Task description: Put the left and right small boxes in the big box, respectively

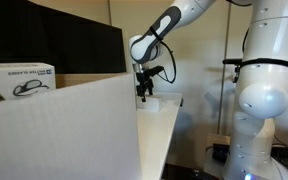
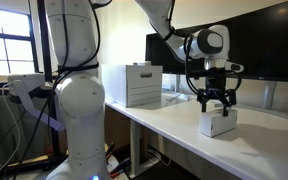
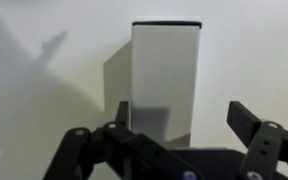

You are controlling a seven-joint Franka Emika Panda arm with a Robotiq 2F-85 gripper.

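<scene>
Your black two-finger gripper [image 2: 216, 102] hangs with jaws spread over the small white rectangular carton [image 2: 219, 123], right of centre on the white table [image 2: 164, 135]. The carton sits off-centre between the fingers, so closing may shove or tip it. The second small eyeglasses-print carton [image 1: 19, 78] shows upper left above the big pale cardboard box [image 1: 74, 130]. Its support is hidden, and so is the box's inside.
</scene>
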